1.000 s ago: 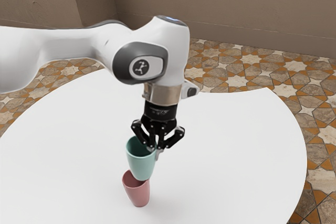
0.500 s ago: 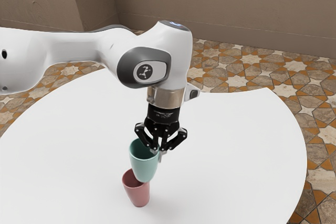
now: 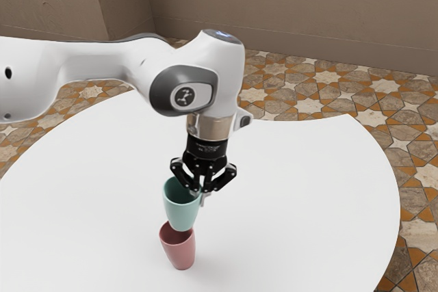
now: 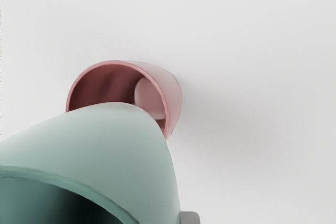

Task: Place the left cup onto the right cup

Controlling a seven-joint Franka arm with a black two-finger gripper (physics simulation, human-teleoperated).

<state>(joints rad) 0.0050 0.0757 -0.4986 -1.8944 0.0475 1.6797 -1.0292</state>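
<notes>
The black gripper (image 3: 200, 191) grasps the green cup (image 3: 181, 211) by its rim, the cup's base just at the mouth of the pink cup (image 3: 179, 249) on the white table (image 3: 308, 189).

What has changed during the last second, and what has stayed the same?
The gripper, shut on the green cup, carried it slightly toward the exterior view's right, then back to the left. The cup now hangs just over the pink cup. The pink cup stayed in place, and the grip did not change.
</notes>
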